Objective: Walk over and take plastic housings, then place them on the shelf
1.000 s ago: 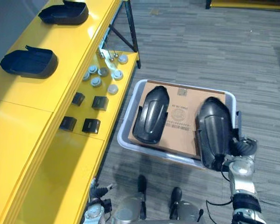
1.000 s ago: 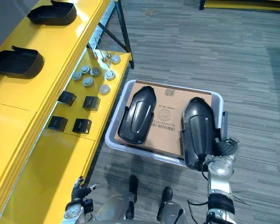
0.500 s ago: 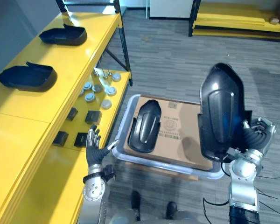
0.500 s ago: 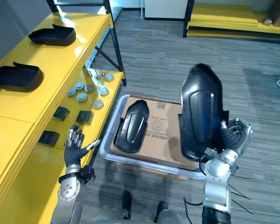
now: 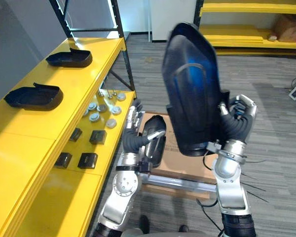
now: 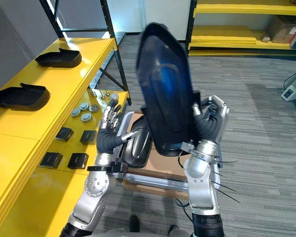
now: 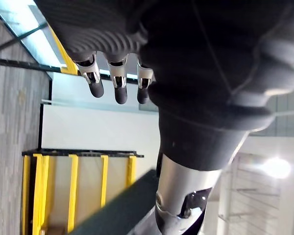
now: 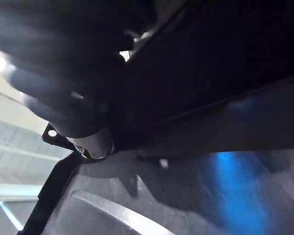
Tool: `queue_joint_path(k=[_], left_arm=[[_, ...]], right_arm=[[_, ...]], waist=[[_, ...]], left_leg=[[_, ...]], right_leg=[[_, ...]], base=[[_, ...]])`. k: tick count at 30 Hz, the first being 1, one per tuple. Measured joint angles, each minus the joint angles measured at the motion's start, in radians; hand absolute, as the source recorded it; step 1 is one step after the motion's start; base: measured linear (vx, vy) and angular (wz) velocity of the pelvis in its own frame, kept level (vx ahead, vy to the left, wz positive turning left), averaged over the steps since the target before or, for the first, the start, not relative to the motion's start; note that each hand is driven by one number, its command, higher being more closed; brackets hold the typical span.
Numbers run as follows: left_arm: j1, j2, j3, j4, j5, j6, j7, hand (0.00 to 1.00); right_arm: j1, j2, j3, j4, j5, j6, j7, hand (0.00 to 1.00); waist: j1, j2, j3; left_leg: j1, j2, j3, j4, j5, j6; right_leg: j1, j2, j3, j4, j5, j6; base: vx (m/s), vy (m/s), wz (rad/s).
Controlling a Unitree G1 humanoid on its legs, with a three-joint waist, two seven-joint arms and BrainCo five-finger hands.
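The right hand (image 5: pixel 235 122) clasps a housing (image 5: pixel 190 89) upright, the left hand (image 5: pixel 133 137) raised beside it with fingers straight; yellow shelf (image 5: pixel 32 126) at left, grey carpet (image 5: pixel 276 98) below

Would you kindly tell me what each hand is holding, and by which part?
Right hand grips the upright black housing by its lower end; left hand is open, empty.

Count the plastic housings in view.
4. On the yellow shelf's top level: a farther housing and a nearer housing. A raised housing is gripped in the right hand. A fourth housing lies in the bin, behind the left hand. More may be hidden behind the raised one.
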Motion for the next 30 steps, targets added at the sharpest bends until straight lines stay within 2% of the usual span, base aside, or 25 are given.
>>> queue_joint_path(k=[2,3,6,7,12,15,21,25,28,30], left_arm=[[-0.009,0.011,-0.017,0.005,-0.017,0.002,0.001,0.0],[-0.024,0.015,-0.023,0.017,-0.03,0.003,0.001,1.0],[-0.04,0.029,-0.028,0.039,-0.048,0.012,0.003,1.0],[-0.04,0.029,-0.034,0.039,-0.053,0.018,0.004,1.0],[-0.04,0.046,-0.044,0.089,-0.071,0.038,0.024,1.0],[-0.043,0.044,-0.037,0.089,-0.075,0.043,0.034,1.0],[-0.044,0.044,0.026,0.101,-0.072,0.075,0.038,1.0],[-0.033,0.041,0.055,0.104,-0.072,0.075,0.0,1.0],[-0.026,0.043,0.081,0.105,-0.071,0.075,-0.034,1.0],[-0.025,0.043,0.094,0.108,-0.068,0.074,-0.048,1.0]], right_arm=[[0.0,-0.002,0.002,0.0,0.001,0.0,0.001,1.0],[0.0,-0.002,0.005,0.0,0.001,0.0,0.001,1.0],[0.0,-0.009,0.022,0.006,0.002,0.0,0.001,1.0],[0.0,-0.016,0.027,0.013,0.003,0.0,0.0,0.0],[0.001,-0.036,0.087,0.05,0.059,-0.009,0.024,0.0],[0.003,-0.05,0.093,0.059,0.11,-0.041,0.066,0.0],[0.001,-0.119,0.116,0.082,0.335,-0.089,0.215,0.0],[-0.024,-0.192,0.09,0.087,0.483,-0.113,0.32,0.0],[-0.075,-0.251,0.003,0.086,0.592,-0.134,0.397,0.0],[-0.089,-0.271,-0.042,0.074,0.64,-0.153,0.423,0.0]], waist=[[-0.001,0.002,-0.002],[0.001,0.002,-0.005],[-0.002,0.001,-0.024],[-0.007,-0.002,-0.028],[-0.025,-0.004,-0.051],[-0.025,-0.004,-0.054],[-0.022,-0.006,-0.057],[-0.022,-0.007,-0.057],[-0.022,-0.007,-0.056],[-0.022,-0.007,-0.056]], left_leg=[[0.0,0.0,0.002,-0.001,0.0,0.0],[0.0,0.0,0.003,-0.001,0.0,0.0],[0.0,-0.002,0.008,-0.001,0.002,0.002],[0.001,-0.002,0.008,-0.001,0.002,0.002],[0.0,-0.002,0.008,-0.001,0.002,0.002],[0.0,-0.001,0.008,-0.001,0.002,0.002],[0.008,-0.002,0.005,-0.001,0.005,0.006],[0.013,-0.003,0.004,-0.002,0.005,0.006],[0.014,-0.002,0.004,-0.002,0.006,0.007],[0.014,-0.002,0.004,-0.002,0.006,0.007]], right_leg=[[-0.001,0.0,0.002,-0.001,0.004,0.0],[-0.001,0.0,0.003,-0.005,0.007,0.0],[0.012,0.001,0.005,-0.036,0.025,0.001],[0.013,0.001,0.005,-0.037,0.025,0.001],[0.016,0.002,0.005,-0.044,0.028,0.0],[0.018,0.004,0.005,-0.05,0.032,-0.001],[0.028,0.003,0.002,-0.05,0.032,-0.001],[0.033,0.003,0.003,-0.05,0.032,0.0],[0.033,0.003,0.004,-0.049,0.032,0.0],[0.033,0.004,0.004,-0.05,0.032,0.0]], base=[[-0.03,0.01,-0.03],[-0.01,0.013,-0.05],[0.0,0.008,-0.04],[0.0,0.0,0.0],[0.0,0.0,0.0],[0.0,0.0,0.0],[0.0,0.003,0.02],[0.0,0.002,0.01],[0.0,0.0,0.0],[0.0,0.0,0.0]])
